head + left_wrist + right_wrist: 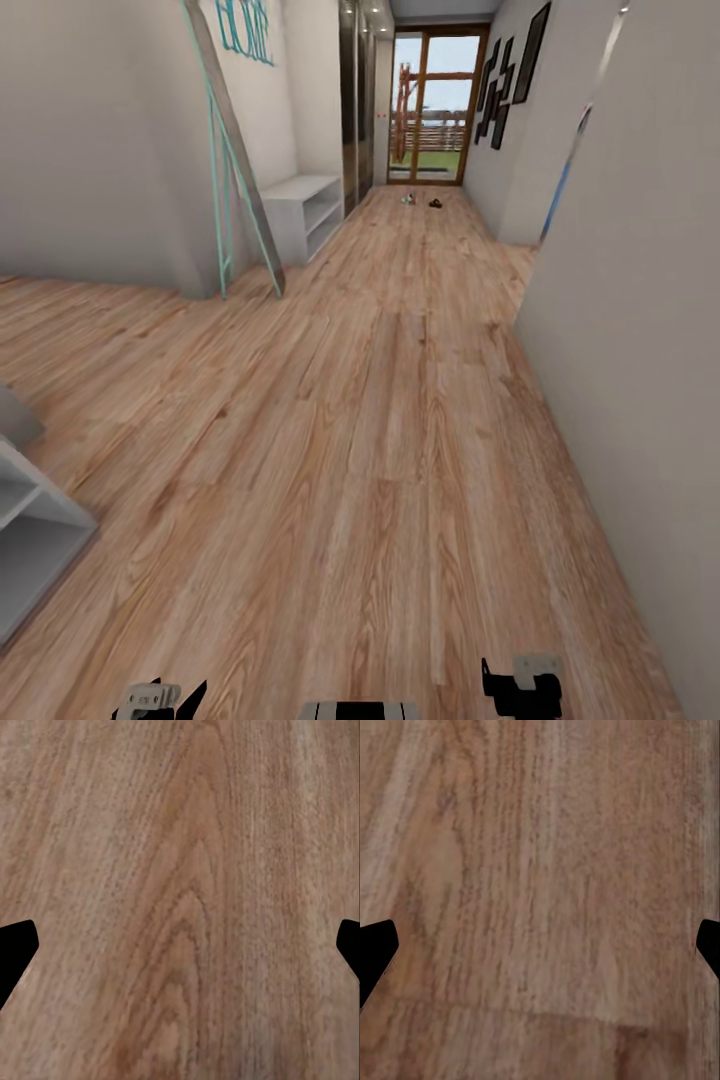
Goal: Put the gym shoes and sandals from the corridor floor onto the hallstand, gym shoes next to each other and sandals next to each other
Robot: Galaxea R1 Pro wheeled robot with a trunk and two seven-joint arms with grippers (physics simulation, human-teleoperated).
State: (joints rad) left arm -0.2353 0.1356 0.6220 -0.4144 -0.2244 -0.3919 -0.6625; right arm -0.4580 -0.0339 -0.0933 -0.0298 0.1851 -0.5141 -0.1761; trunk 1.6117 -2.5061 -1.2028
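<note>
Far down the corridor floor (pixel 400 400), near the glass door, lie a small pale shape that looks like a gym shoe (pixel 409 199) and a dark shape that looks like a sandal (pixel 435 203). They are too small to tell how many there are. A pale grey hallstand (pixel 300 212) with a low top and open shelf slots stands against the left wall, nearer than the shoes. My left gripper (pixel 165 697) and right gripper (pixel 520 686) sit at the bottom edge of the head view. In the wrist views the left gripper (pixel 180 945) and right gripper (pixel 540 945) are open over bare planks, holding nothing.
A teal-and-grey ladder frame (pixel 235 150) leans on the left wall corner. Another grey shelf unit (pixel 30 520) juts in at the near left. A white wall (pixel 640 350) runs close along the right. Picture frames (pixel 505 90) hang further down.
</note>
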